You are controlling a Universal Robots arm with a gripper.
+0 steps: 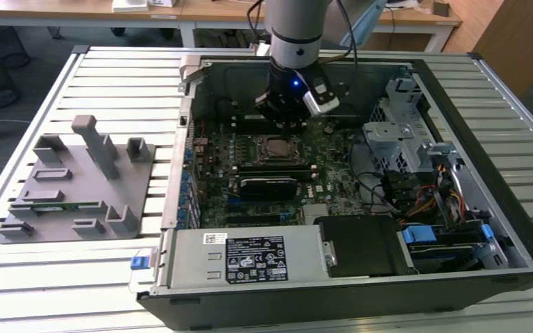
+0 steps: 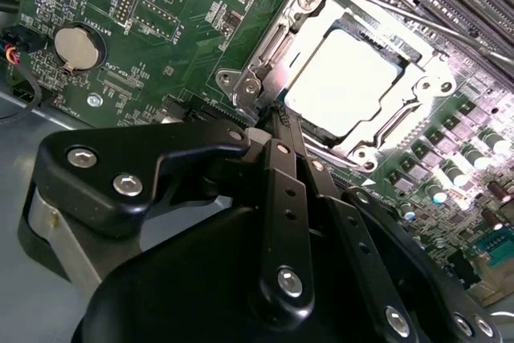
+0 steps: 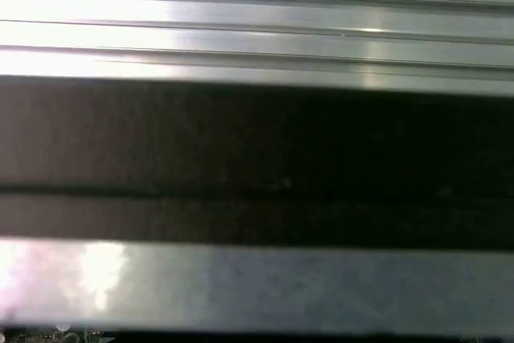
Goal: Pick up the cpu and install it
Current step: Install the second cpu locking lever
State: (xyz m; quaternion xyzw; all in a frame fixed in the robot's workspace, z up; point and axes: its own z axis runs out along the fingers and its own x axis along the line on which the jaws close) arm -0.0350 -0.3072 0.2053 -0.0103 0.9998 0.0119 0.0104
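Already the cpu (image 2: pixel 344 79) sits inside the socket frame (image 2: pixel 269 46) on the motherboard (image 2: pixel 161 54): in the second wrist view its pale silver-grey square top lies flat within the metal bracket, level with the board as far as I can judge. The end effector (image 2: pixel 277 114) hangs just beside that frame, its two black fingers (image 2: pixel 287 190) drawn together to a narrow tip with nothing between them, so it reads as clenched and empty. From the tip, the chip lies a little ahead and to one side, near but apart from the fingers; being square, it has no long axis to speak of. In the exterior view the end effector (image 1: pixel 288 123) stands over the open computer case (image 1: pixel 488 208), directly above the socket frame (image 1: pixel 274 147), well apart from the grey plastic fixture (image 1: pixel 72 187) on the slatted desk (image 1: pixel 26 263).
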